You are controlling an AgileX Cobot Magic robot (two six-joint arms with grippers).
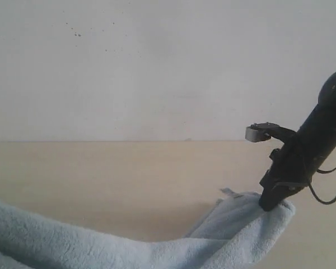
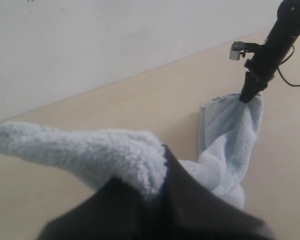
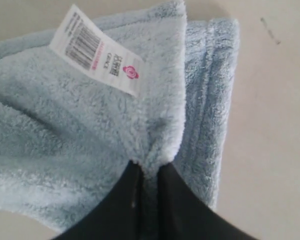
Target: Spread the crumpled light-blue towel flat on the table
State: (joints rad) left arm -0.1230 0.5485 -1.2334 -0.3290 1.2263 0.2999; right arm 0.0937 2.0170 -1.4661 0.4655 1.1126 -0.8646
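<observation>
**Both grippers clamped on light-blue towel, towel not flat**

The right gripper was clenched on the towel. In the right wrist view its two dark fingers pinched a bunched fold of the hemmed edge, close to the corner carrying the white barcode label. In the exterior view that corner sat low over the table on the right side, with the arm angled down into it. I could not tell whether the corner touched the tabletop.

The left gripper looked closed on another part of the towel. In the left wrist view the terry bunched up at its tips, and a fluffy lobe stuck out sideways. The fingertips themselves were hidden under the cloth.

Between the two grips the towel ran as a rumpled, folded band. It hung across the lower part of the exterior view and rose towards the left edge. Beige table surface showed behind it, up to the white wall. The towel's lower parts were out of frame.
</observation>
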